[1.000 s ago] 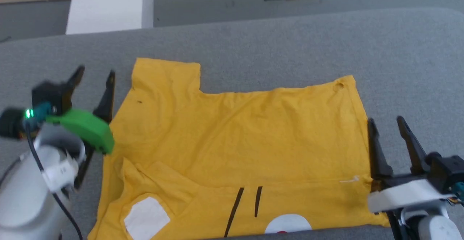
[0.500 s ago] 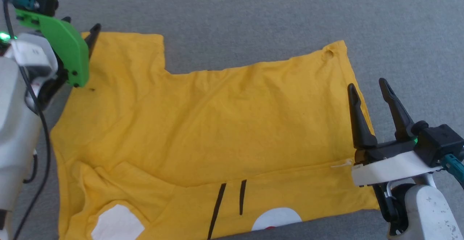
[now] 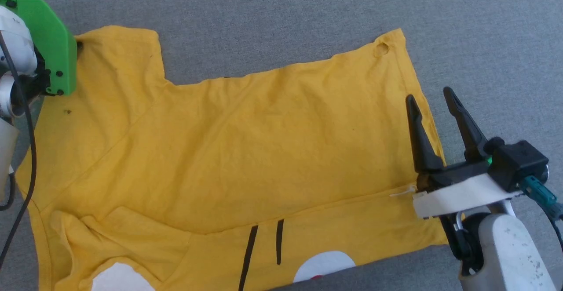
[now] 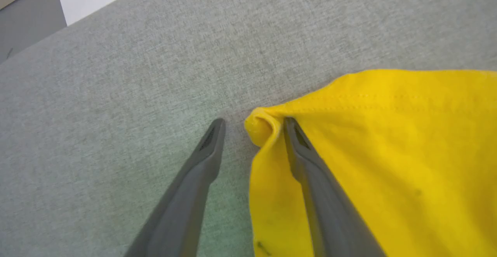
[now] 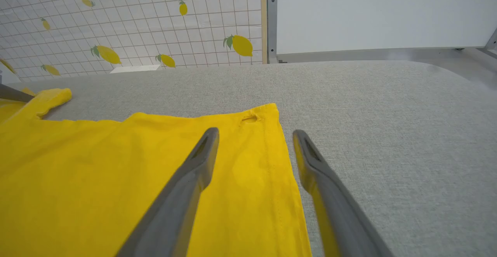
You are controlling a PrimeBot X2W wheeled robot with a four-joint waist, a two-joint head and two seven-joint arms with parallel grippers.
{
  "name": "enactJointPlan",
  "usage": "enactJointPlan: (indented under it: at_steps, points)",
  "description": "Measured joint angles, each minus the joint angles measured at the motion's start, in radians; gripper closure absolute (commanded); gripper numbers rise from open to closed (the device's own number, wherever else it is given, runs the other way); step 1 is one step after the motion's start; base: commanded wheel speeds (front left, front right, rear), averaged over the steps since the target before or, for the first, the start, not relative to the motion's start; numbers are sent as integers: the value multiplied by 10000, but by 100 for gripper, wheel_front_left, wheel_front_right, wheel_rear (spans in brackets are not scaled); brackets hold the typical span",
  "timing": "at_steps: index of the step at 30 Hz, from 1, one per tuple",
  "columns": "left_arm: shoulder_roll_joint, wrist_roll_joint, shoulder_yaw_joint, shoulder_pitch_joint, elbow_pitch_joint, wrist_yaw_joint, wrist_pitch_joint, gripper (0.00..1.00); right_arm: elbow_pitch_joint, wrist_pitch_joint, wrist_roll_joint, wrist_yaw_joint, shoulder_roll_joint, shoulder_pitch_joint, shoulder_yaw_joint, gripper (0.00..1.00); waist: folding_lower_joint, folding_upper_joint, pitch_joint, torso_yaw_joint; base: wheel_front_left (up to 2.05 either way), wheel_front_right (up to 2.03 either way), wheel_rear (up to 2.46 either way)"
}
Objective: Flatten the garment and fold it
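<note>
Where it lies spread across the grey cloth-covered bench (image 3: 286, 14), the bright yellow soft cloth shirt (image 3: 246, 141) shows mostly its plain side (white patches and thin dark stripes peek along its near edge). The left claw (image 4: 254, 120) stands wide, one finger against the curled sleeve corner, the other over bare bench. The right claw (image 3: 430, 94), also wide, straddles the shirt's side hem.

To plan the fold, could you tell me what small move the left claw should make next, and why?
Probably shut the left claw: it stands open, one finger each side of the curled sleeve corner of the bright yellow soft cloth shirt.
</note>
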Motion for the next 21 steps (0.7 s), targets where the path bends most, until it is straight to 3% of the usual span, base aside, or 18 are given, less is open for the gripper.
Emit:
enactJointPlan:
  at_steps: [4, 7, 17, 21]
  points:
    - [0, -307, 4, 26, -318, -50, 105, 100, 17, 339, -100, 0, -82, -747, 151, 0, 0, 0, 81, 9, 0, 0, 0]
    - [27, -309, 6, 39, -495, -56, 111, 100, 334, 1273, -188, 0, -192, -1742, 17, 0, 0, 0, 135, 43, 0, 0, 0]
    - [12, -368, -98, 36, -826, -98, 79, 100, 2752, 6531, -184, 0, -196, -4823, -780, 0, 0, 0, 255, 296, 0, 0, 0]
    - [8, -382, -113, 25, -901, -134, 35, 100, 3484, 8061, -201, 0, -159, -5481, -782, 0, 0, 0, 368, 373, 0, 0, 0]
